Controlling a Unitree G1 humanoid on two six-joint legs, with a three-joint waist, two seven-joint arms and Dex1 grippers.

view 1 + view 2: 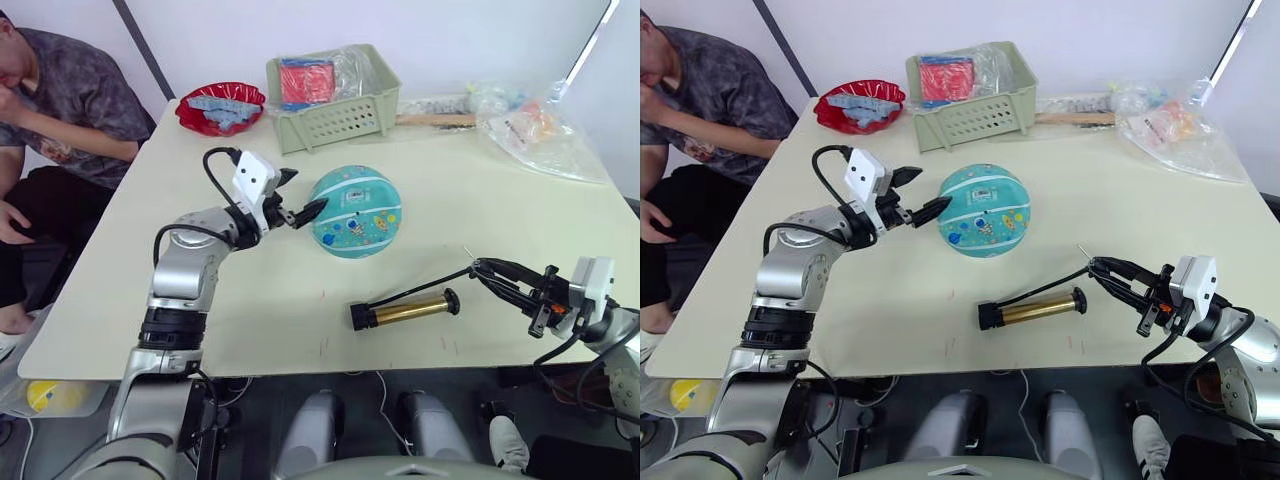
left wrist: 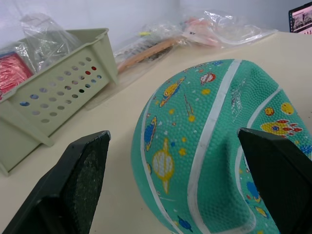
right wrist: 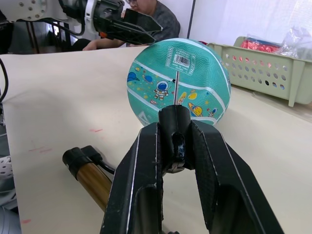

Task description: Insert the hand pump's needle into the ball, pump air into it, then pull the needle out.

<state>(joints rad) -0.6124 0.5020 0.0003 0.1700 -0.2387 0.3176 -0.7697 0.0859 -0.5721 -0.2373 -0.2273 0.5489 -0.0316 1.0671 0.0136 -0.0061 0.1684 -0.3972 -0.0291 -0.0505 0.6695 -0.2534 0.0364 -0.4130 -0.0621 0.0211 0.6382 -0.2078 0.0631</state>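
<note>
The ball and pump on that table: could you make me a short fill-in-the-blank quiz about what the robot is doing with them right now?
1. The right gripper is shut on the fitting of the ____, which is aimed at the ball.
2. The hand pump lies on the ____.
3. The left gripper is ____, one finger against the ball.
4. Behind the ball stands a pale green ____.

Missing words: needle; table; open; basket

The teal ball (image 1: pixel 356 211) sits mid-counter. The brass hand pump (image 1: pixel 405 311) lies near it. Its needle (image 3: pixel 175 87) points at the ball.
</note>
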